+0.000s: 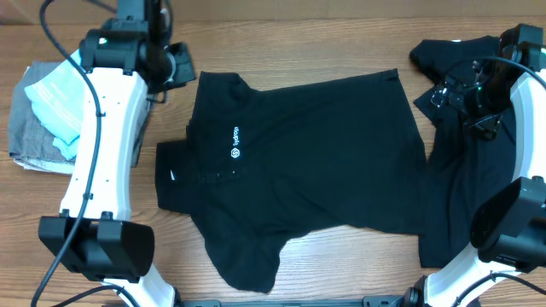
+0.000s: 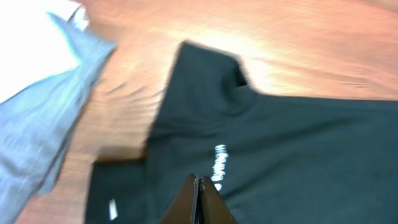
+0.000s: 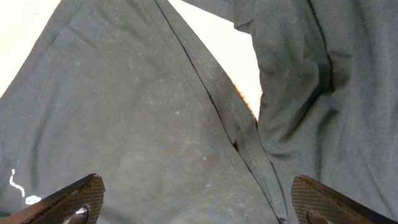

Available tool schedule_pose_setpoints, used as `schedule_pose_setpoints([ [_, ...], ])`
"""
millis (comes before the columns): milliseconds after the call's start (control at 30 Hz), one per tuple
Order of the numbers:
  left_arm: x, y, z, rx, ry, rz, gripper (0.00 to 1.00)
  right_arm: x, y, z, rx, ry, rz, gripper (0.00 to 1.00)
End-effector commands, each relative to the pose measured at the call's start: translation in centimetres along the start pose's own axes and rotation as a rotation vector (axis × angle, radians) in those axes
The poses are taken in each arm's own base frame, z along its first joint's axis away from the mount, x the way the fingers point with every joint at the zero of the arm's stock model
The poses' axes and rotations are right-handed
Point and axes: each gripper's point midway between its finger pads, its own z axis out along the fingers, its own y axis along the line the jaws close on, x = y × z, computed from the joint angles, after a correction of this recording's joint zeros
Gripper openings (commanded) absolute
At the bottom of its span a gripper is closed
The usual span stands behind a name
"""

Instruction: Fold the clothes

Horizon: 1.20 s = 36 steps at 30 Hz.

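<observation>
We see the black polo shirt (image 1: 299,153) flat in the middle of the table (image 1: 324,34), its long way running from left edge to right edge, our left claw (image 2: 199,200) pinched shut and empty by the collar end, our right claw (image 3: 202,205) wide open and empty over the bottom end.

You have a black short-sleeved polo shirt (image 1: 316,162) spread front-up across the middle of the counter (image 1: 299,43). Its collar is at 9 o'clock and its hem at 3 o'clock. One sleeve points toward 11 o'clock and the other, slightly creased, toward 7. Its small white chest logo (image 1: 235,147) and lettering sit near the collar. A second black garment (image 1: 465,205) lies rumpled at 3 o'clock against the polo's hem, bunched higher toward 1 o'clock.
</observation>
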Motion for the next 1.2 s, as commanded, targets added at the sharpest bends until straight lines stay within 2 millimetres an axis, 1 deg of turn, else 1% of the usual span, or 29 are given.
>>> schedule_pose_setpoints([
  [0,-0.6,-1.1,0.6,0.034,0.005,0.0,0.04,-0.1,0.0,-0.3,0.003,-0.013,-0.005,1.0],
  [33,-0.4,-1.3,1.4,0.039,0.021,0.0,0.04,-0.1,0.0,-0.3,0.003,-0.013,-0.005,1.0],
  [100,0.1,-1.4,3.7,0.045,0.073,-0.003,0.04,-0.1,0.0,-0.3,0.003,-0.013,-0.005,1.0],
  [200,1.5,-1.1,8.3,0.022,0.163,-0.005,0.04,-0.1,0.0,-0.3,0.003,-0.013,-0.005,1.0],
  [333,3.9,-0.5,14.2,-0.016,0.28,-0.004,0.04,-0.1,0.0,-0.3,0.003,-0.013,-0.005,1.0],
  [433,5.7,-0.1,17.6,-0.038,0.347,-0.003,0.04,-0.1,0.0,-0.3,0.003,-0.013,-0.005,1.0],
  [567,6.9,-0.1,19.8,-0.048,0.381,0.004,0.04,-0.1,0.0,-0.3,0.003,-0.013,-0.005,1.0],
  [867,6.8,-1.0,22.2,-0.032,0.347,0.019,0.04,-0.1,0.0,-0.3,0.003,-0.013,-0.005,1.0],
  [1000,7.9,-0.6,23.7,-0.047,0.379,0.001,0.04,-0.1,0.0,-0.3,0.003,-0.013,-0.005,1.0],
  [1167,9.5,0.1,26.5,-0.063,0.418,-0.001,0.04,-0.1,0.0,-0.3,0.003,-0.013,-0.005,1.0],
])
